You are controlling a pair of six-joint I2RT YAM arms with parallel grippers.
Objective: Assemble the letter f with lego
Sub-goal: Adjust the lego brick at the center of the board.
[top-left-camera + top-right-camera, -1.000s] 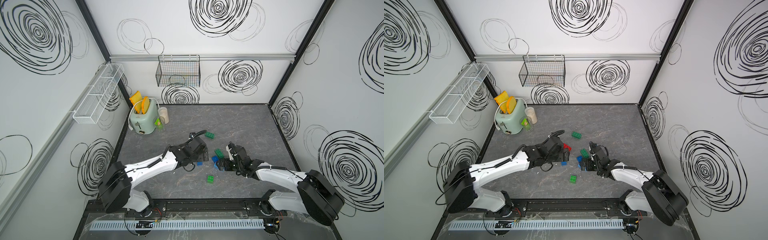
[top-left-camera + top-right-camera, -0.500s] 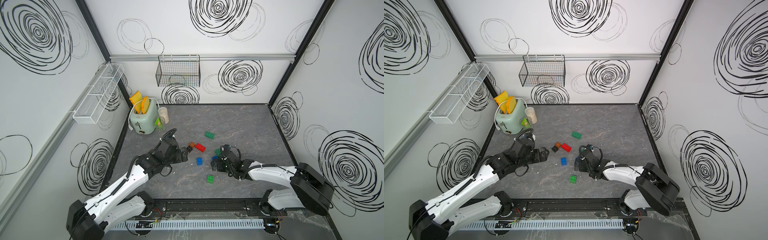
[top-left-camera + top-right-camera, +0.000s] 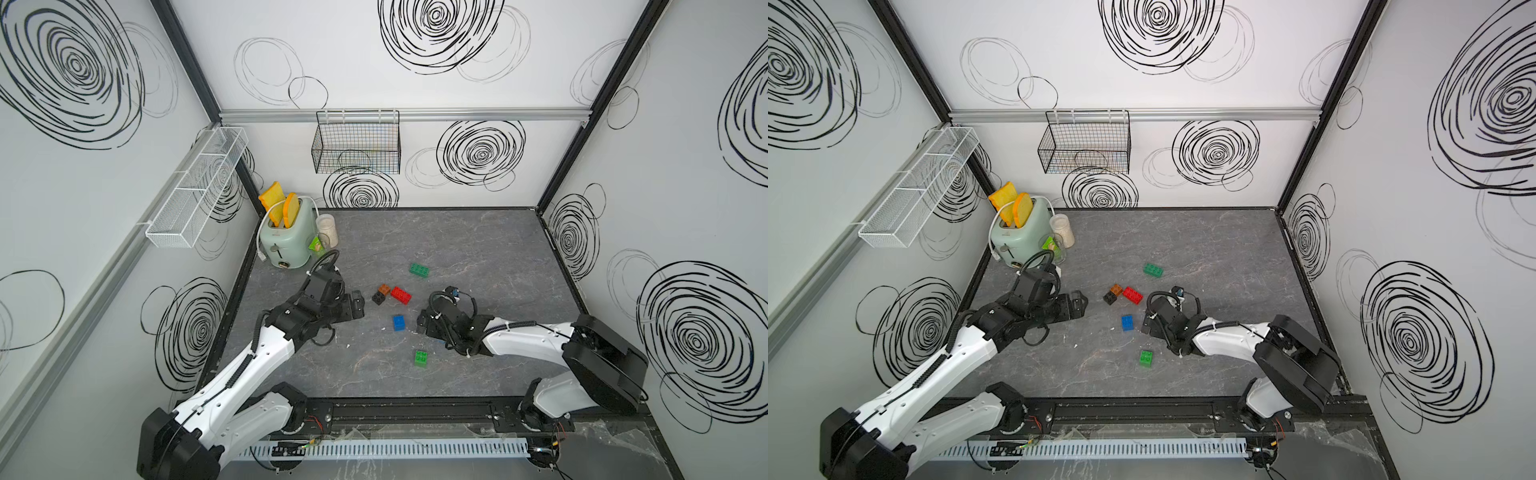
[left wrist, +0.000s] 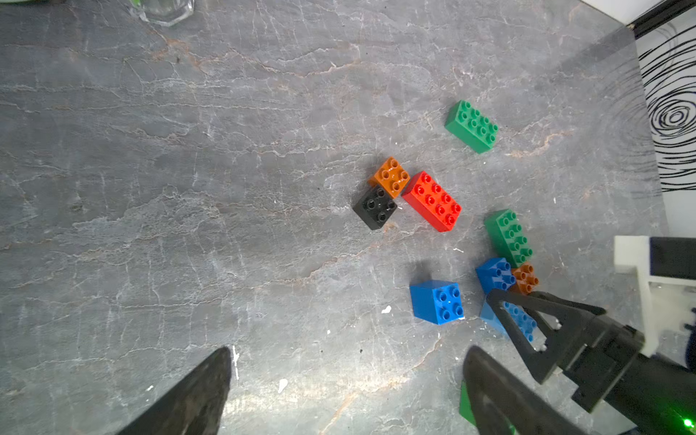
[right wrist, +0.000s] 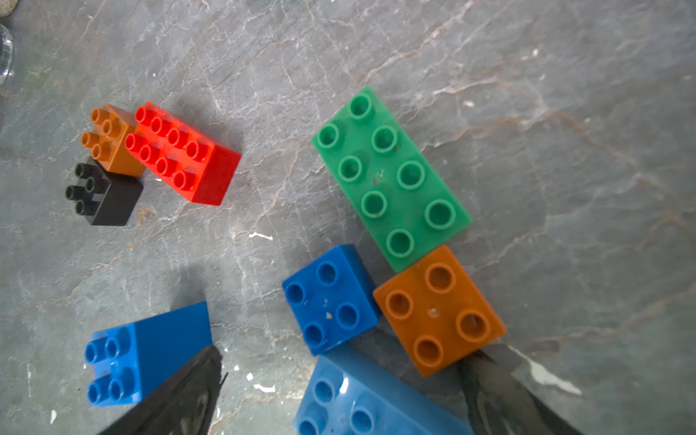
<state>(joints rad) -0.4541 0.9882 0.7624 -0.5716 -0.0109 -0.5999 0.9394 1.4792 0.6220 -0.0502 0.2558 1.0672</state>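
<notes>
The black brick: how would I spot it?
Start at the mint toaster in the table's far corner and look toward the middle. Three bricks huddle there: an orange square, a red oblong, and the black brick, the only black piece.
</notes>
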